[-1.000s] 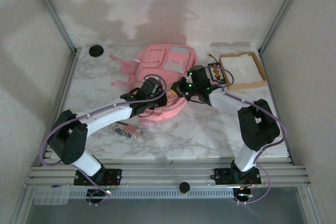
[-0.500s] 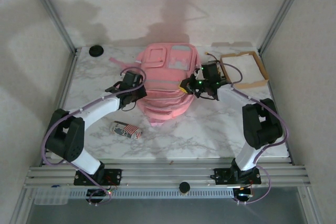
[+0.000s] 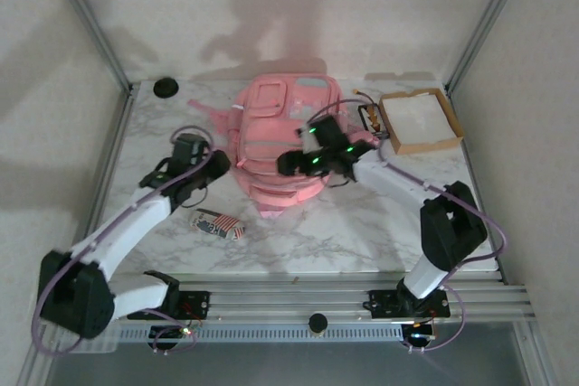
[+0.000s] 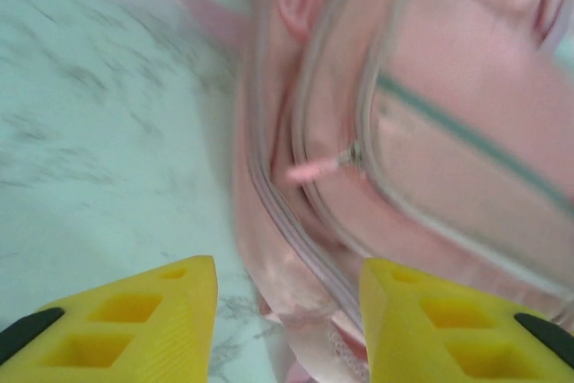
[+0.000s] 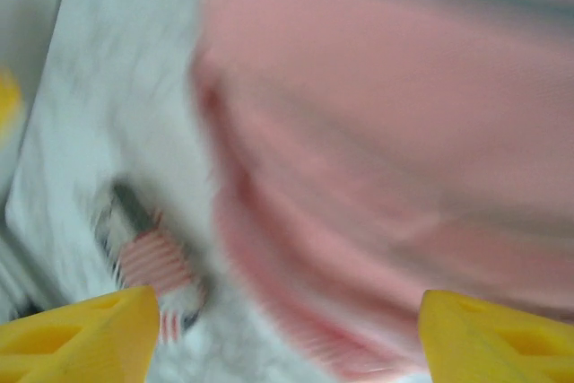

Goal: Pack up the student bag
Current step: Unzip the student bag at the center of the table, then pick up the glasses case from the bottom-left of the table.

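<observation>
Left arm withdrew off student bag; striped pouch, cardboard box nearby.

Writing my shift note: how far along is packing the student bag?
Done: the student bag lies flat, front up. In hand: nothing; the left gripper is open beside the bag and the right gripper open above it. Left: the striped pouch lies on the table outside the bag, so packing looks barely begun.
</observation>
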